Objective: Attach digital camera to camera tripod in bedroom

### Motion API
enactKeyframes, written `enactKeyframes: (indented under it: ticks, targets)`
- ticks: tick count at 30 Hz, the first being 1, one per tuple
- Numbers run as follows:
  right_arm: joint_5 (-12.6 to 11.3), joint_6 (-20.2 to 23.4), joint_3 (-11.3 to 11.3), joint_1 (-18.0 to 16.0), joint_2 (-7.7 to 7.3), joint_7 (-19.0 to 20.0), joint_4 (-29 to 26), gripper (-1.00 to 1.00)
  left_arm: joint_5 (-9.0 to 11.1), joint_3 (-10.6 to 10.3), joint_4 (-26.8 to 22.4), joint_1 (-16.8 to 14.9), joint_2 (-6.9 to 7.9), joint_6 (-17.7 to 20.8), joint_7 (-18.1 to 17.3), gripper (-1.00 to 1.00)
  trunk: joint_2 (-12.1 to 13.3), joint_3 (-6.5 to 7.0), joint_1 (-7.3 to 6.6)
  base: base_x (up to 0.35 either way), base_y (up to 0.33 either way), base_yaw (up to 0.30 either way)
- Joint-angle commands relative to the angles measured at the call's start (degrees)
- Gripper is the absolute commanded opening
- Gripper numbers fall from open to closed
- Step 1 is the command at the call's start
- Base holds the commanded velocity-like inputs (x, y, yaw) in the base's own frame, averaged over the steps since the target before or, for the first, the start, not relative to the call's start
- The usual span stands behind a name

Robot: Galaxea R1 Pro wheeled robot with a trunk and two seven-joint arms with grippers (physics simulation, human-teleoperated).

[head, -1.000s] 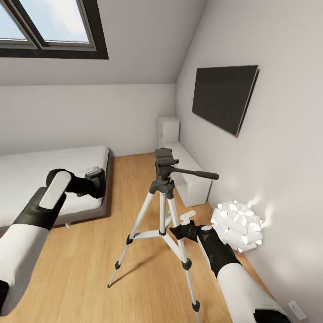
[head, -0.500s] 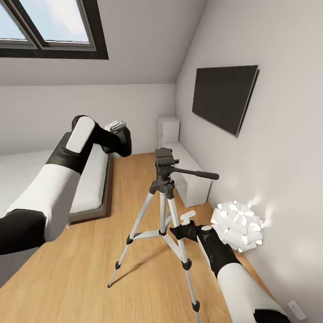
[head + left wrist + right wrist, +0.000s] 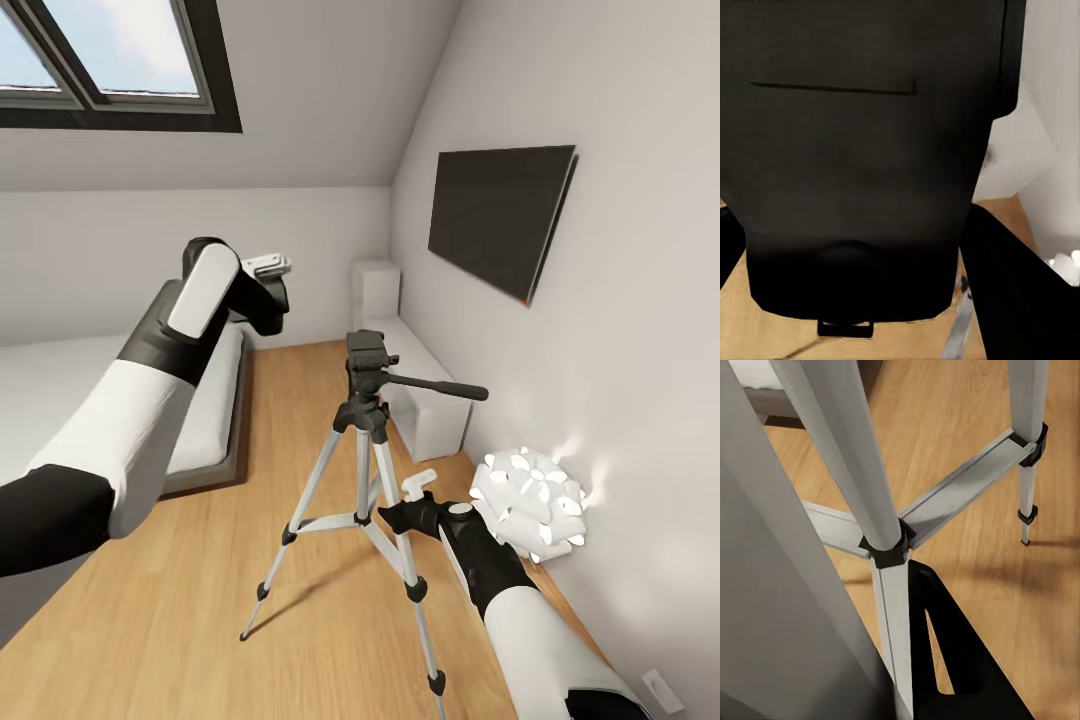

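The digital camera [image 3: 862, 150] sits clamped in the left gripper [image 3: 268, 268], raised above and to the left of the camera tripod [image 3: 365, 440]; its bare head [image 3: 366, 352] lies below and right of those jaws. The right gripper [image 3: 412, 492], nearer, hangs beside a tripod leg; its jaws' spread I cannot tell.

We see matt silver-white metal-looking legs and matt black plastic-looking joints on the camera tripod [image 3: 365, 470], a matt black plastic-looking digital camera [image 3: 862, 150], smooth light wood floor [image 3: 200, 620] with a satin sheen, matt white walls [image 3: 640, 380], and a soft cloth-like white mattress [image 3: 60, 390].
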Motion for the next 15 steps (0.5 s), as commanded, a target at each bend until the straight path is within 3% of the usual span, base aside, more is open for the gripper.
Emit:
enactKeyframes:
  ticks: [1, 6, 9, 12, 14, 15]
  targets:
    - [1.32, 0.19, -0.53, -0.01, 0.10, 0.61, 0.56, -1.00, 0.43, -0.64, -0.46, -0.08, -0.03, 0.15, 0.71, -1.00, -0.09, -0.14, 0.05, 0.000, 0.000, 0.000]
    - [1.23, 0.19, -0.53, -0.01, 0.10, 0.61, 0.56, -1.00, 0.81, -1.69, -1.45, -0.08, -0.13, 0.18, -0.91, -1.00, -0.09, -0.14, 0.05, 0.000, 0.000, 0.000]
    - [1.24, 0.19, -0.53, -0.01, 0.10, 0.59, 0.56, -1.00, 0.58, -3.34, -3.05, -0.08, 0.46, 0.21, -6.47, -1.00, -0.09, -0.14, 0.05, 0.000, 0.000, 0.000]
    - [1.21, 0.19, -0.53, -0.01, 0.10, 0.58, 0.56, -1.00, 0.40, -6.78, -5.90, -0.08, 2.85, -0.09, -15.04, -1.00, -0.09, -0.14, 0.05, 0.000, 0.000, 0.000]
    - [1.18, 0.19, -0.53, -0.01, 0.10, 0.64, 0.56, -1.00, 0.25, -9.90, -9.10, -0.08, 6.84, -2.06, -23.72, -1.00, -0.09, -0.14, 0.05, 0.000, 0.000, 0.000]
    - [1.18, 0.19, -0.53, -0.01, 0.10, 0.66, 0.56, -1.00, 0.25, -10.22, -9.82, -0.08, 8.06, -3.18, -25.48, -1.00, -0.09, -0.14, 0.05, 0.000, 0.000, 0.000]
